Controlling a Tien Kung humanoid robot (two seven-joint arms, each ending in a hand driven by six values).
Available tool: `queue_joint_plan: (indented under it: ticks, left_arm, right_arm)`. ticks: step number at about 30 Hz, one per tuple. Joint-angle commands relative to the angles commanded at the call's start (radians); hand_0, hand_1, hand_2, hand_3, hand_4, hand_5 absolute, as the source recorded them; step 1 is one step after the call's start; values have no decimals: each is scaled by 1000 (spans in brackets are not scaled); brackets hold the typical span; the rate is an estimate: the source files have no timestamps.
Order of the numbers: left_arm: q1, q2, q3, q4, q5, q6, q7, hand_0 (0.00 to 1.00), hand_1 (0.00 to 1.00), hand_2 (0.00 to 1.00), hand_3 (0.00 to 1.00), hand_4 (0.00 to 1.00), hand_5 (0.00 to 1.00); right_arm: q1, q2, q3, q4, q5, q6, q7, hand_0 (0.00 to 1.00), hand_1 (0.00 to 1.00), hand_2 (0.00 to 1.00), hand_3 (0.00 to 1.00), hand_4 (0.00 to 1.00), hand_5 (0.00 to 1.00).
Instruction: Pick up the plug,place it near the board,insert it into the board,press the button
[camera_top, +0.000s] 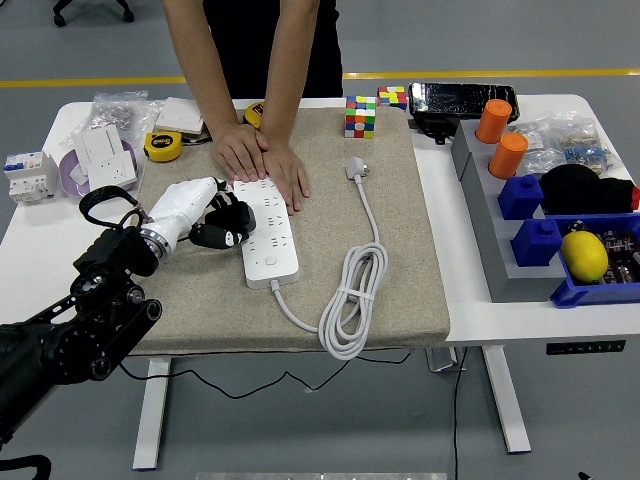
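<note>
The left hand (215, 215), fingers curled around a black plug, rests at the power strip's (266, 235) left edge, so inserting it and pressing the button remain.

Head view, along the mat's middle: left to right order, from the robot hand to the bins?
Left robot hand → power strip → coiled cable → lemon in a blue bin.
</note>
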Motion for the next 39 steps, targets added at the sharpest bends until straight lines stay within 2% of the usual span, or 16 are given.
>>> queue_joint_plan:
  ticks: [10,11,17,18,23,24,29,30,39]
  left_arm:
    - [-3,-9,6,-2,0,-7,0,790,615,400,366,498,2]
    - [-3,-9,6,-2,0,-8,0,789,683,474,432,577,24]
    - [-4,-6,2,-2,-6,-20,0,789,683,474,432,577,24]
    - [-4,-4,1,-2,-12,-22,-1,793,762,653,575,792,95]
    - [-6,-2,-3,-3,-29,-34,-5,793,762,653,575,792,95]
    - [-6,-1,-4,-3,-31,-36,-6,811,814,750,753,895,155]
    - [-5,1,-4,-5,-36,-44,-5,811,814,750,753,895,155]
    - [-5,2,-4,-5,-36,-47,-5,824,836,782,825,981,200]
    - [0,8,-1,-22,-37,-70,2,834,846,804,846,998,226]
  right_arm:
    - [2,1,2,0,2,0,2,835,775,765,794,998,846]
    - [1,1,3,0,1,0,2,835,774,765,794,998,846]
    - [1,0,8,0,-1,2,1,835,774,765,794,998,846]
    - [2,0,8,0,0,2,1,835,774,764,794,998,850]
    - [3,0,8,0,1,4,2,835,774,764,794,998,850]
    - [3,0,8,0,2,4,2,834,774,765,794,998,851]
    - [1,-1,10,0,-1,6,2,834,774,765,794,998,851]
    - [1,-2,10,0,-1,6,2,834,773,765,794,998,854]
    - [-2,-2,7,0,-1,6,3,835,773,764,794,998,856]
